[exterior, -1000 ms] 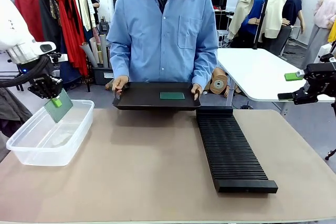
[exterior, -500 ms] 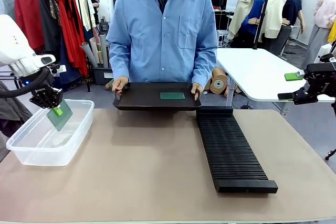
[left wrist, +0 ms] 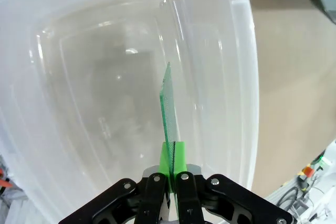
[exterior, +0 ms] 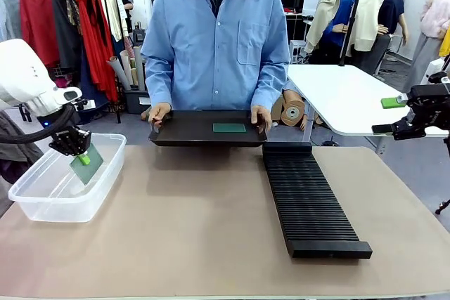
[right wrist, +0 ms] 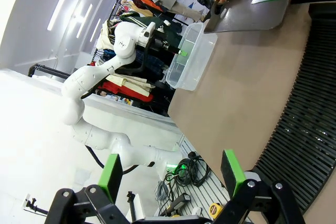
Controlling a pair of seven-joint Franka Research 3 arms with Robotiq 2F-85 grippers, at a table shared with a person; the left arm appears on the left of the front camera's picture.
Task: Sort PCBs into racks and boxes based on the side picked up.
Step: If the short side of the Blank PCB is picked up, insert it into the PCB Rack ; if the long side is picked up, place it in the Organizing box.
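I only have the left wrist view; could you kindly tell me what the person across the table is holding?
Observer: A black tray, with one green board lying flat on it.
Operator: Thank you. Is the right tool busy?
Observer: No, the right tool is open and holds nothing, raised near the table's right edge.
Operator: And the rack?
Observer: The rack lies right of the middle, with no board standing in its slots.

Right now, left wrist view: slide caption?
Left end effector pinches a PCB edge-on over the clear tub.
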